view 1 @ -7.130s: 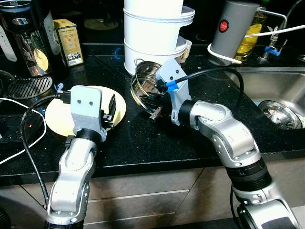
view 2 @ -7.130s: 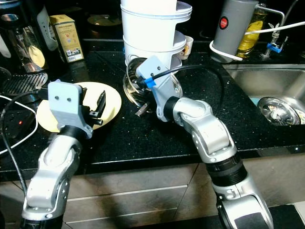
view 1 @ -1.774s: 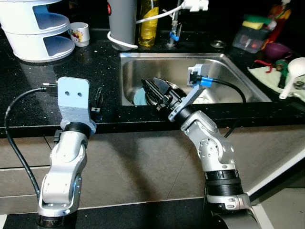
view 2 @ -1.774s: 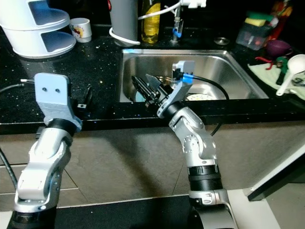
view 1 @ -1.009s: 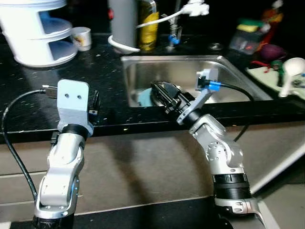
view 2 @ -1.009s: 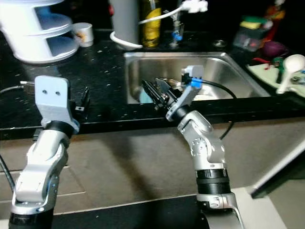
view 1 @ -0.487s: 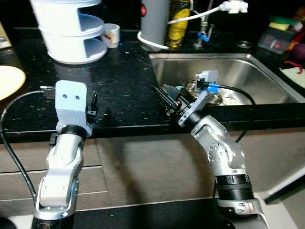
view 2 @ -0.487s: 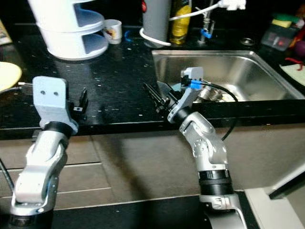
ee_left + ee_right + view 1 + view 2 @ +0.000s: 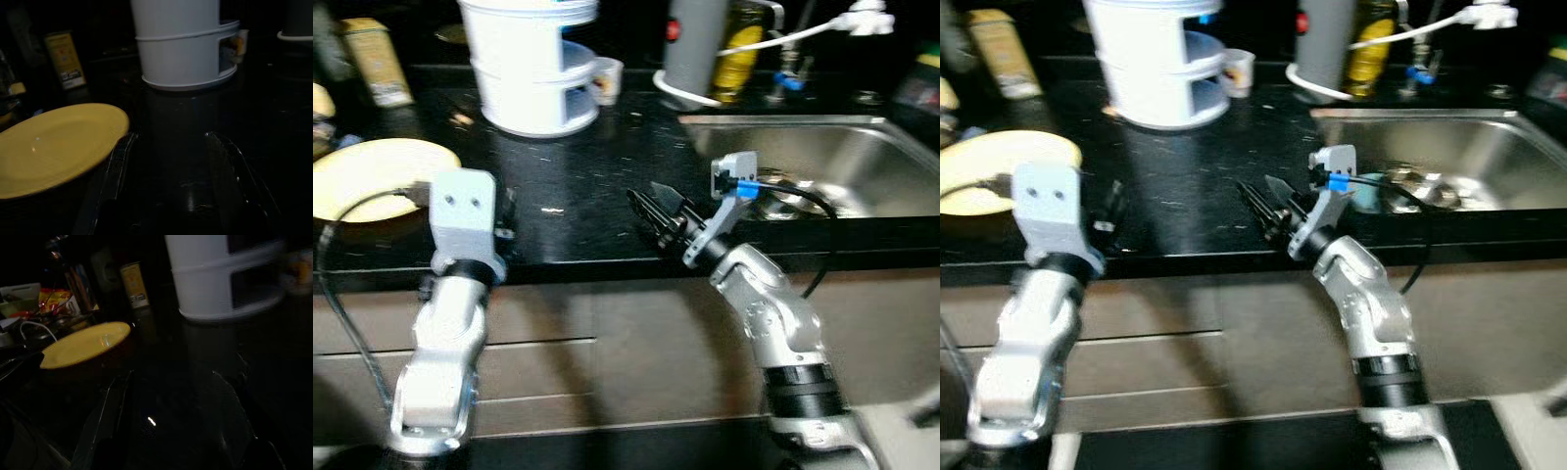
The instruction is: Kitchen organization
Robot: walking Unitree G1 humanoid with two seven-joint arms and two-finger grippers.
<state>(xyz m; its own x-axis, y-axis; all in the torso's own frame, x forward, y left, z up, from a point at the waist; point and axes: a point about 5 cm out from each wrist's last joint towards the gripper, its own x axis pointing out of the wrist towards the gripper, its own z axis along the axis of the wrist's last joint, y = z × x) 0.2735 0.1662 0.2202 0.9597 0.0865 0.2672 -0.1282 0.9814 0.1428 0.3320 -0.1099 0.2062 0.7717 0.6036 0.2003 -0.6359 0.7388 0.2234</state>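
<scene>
Black stone counter (image 9: 597, 176), running the width of the head views, blurred. Right gripper (image 9: 651, 211): raised over the counter's front edge, just left of the sink (image 9: 822, 157); fingers apart, nothing between them, as its wrist view confirms with two dark fingers (image 9: 105, 416) spread over bare counter. Left gripper (image 9: 1108, 217): held at the counter's front edge at far left, mostly behind its grey wrist block; in its wrist view the two fingers (image 9: 115, 166) stand apart and empty over the counter. Yellow plate (image 9: 372, 176): flat on the counter at far left, just beside and beyond the left gripper, not touched by it; well apart from the right gripper, across a stretch of bare counter. White tiered stand (image 9: 533, 64): at the back of the counter, beyond both grippers, roughly between them. Small printed cup (image 9: 604, 80): just beside the stand on its sink side. Grey cylinder (image 9: 695, 44) with a red spot: at the back near the sink's left corner, a white cable looped at its base. Yellow bottle (image 9: 739, 49): just beside the cylinder. Yellow box (image 9: 377, 64): at the back left, beyond the plate. Metal items in the sink: too blurred to name.
</scene>
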